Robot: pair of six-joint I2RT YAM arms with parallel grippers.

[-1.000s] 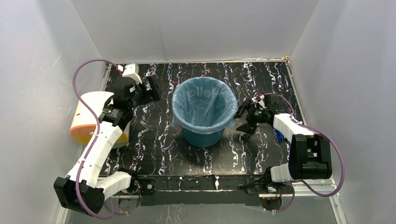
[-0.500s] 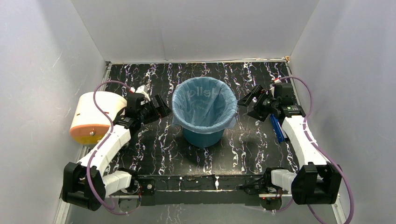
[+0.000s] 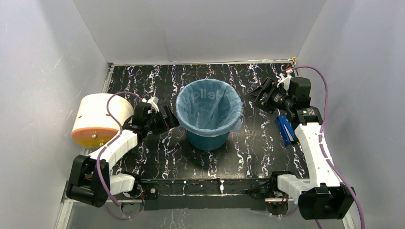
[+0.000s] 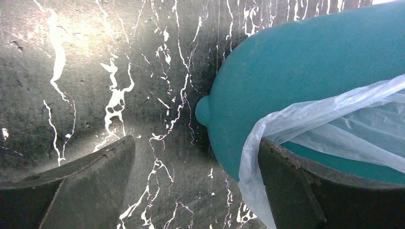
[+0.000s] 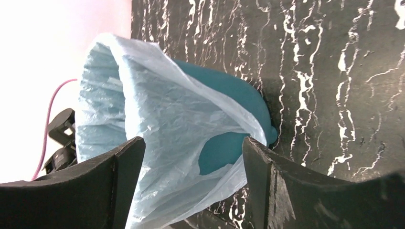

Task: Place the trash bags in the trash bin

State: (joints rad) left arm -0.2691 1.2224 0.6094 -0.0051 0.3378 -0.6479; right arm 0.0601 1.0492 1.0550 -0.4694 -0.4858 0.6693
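Bin (image 3: 208, 137), teal, upright at the middle of the bench (image 3: 157, 152), tapering to its base. Light-blue bag (image 3: 208, 107) sits inside it as a liner: the mouth is folded out over the whole rim, a crinkled hem hangs partway down the outer wall, and white lettering shows on the far inner side. Left pincer (image 3: 168, 117) lies low on the bin's left-edge side, just beside the wall, jaws spread wide. In its wrist view the marbled bench surface, the teal bin wall and the bag's edge show between the fingers (image 4: 86, 183), and the bag's hem (image 4: 329, 112) drapes against the tip of the one nearer the bin (image 4: 296, 67); whether they touch, I cannot tell. Right pincer (image 3: 261, 93) is raised toward the far right corner, near the rim but apart from it, jaws also spread and holding nothing. Its wrist view looks across at the bag (image 5: 157, 109) and the teal wall (image 5: 224, 90). Cream cylinder with an orange end (image 3: 98, 117) lies on its side at the left edge. Small blue object (image 3: 285, 131) lies at the right edge; I cannot tell what it is.
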